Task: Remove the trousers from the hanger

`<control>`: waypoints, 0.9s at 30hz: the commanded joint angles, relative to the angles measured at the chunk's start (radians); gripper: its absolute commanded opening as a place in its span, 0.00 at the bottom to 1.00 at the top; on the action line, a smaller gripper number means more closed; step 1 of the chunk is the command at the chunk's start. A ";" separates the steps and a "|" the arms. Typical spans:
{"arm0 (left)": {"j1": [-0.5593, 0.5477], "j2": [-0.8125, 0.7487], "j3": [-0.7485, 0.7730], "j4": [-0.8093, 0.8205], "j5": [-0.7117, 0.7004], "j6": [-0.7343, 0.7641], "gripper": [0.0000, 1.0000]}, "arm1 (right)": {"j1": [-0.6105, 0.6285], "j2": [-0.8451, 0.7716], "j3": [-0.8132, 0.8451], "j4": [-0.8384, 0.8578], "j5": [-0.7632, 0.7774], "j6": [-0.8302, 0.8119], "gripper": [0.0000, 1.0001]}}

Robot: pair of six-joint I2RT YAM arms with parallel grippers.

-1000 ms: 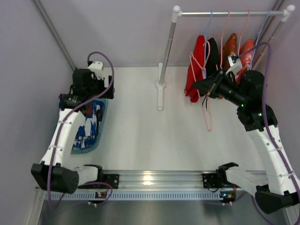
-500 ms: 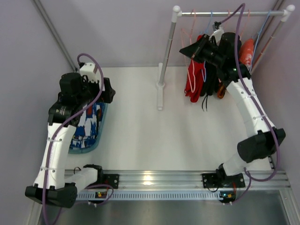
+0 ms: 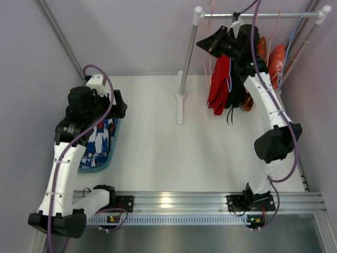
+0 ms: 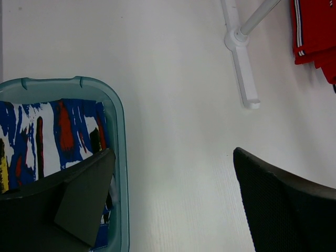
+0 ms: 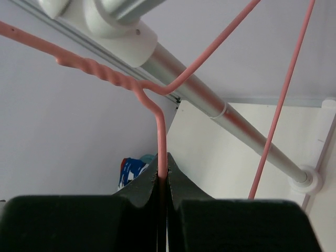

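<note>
The trousers [image 3: 100, 141], blue with white, red and dark print, lie in a teal basket [image 3: 115, 142] at the left. They also show in the left wrist view [image 4: 52, 131] and, far off, in the right wrist view [image 5: 131, 168]. My left gripper [image 3: 117, 104] is open and empty, its jaws wide apart over the basket's right rim [image 4: 174, 157]. My right gripper [image 3: 206, 45] is raised to the left end of the rail. It is shut [image 5: 163, 160] on the wire of the bare pink hanger [image 5: 160, 131], whose twisted neck and hook lie close by the rail.
The white rack's post [image 3: 183, 74] and foot stand at the table's back centre, with the rail [image 3: 263, 15] across the top. A red garment [image 3: 218, 87], dark and orange garments [image 3: 276, 58] and other wire hangers hang from it. A second pink wire [image 5: 283, 100] crosses right of my fingers.
My right arm has moved the bare pink hanger from in front of the rack back to the rail's left end. My left arm has drawn back slightly over the basket.
</note>
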 commanded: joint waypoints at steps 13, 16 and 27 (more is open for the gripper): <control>0.001 0.024 0.001 -0.058 0.071 0.091 0.99 | -0.036 -0.007 -0.110 0.122 -0.073 -0.019 0.11; 0.001 0.029 0.008 -0.064 0.082 0.097 0.99 | -0.036 -0.056 -0.153 0.120 -0.077 -0.034 0.30; 0.000 0.087 0.052 -0.034 0.194 0.128 0.99 | -0.062 -0.330 -0.279 0.024 -0.056 -0.146 1.00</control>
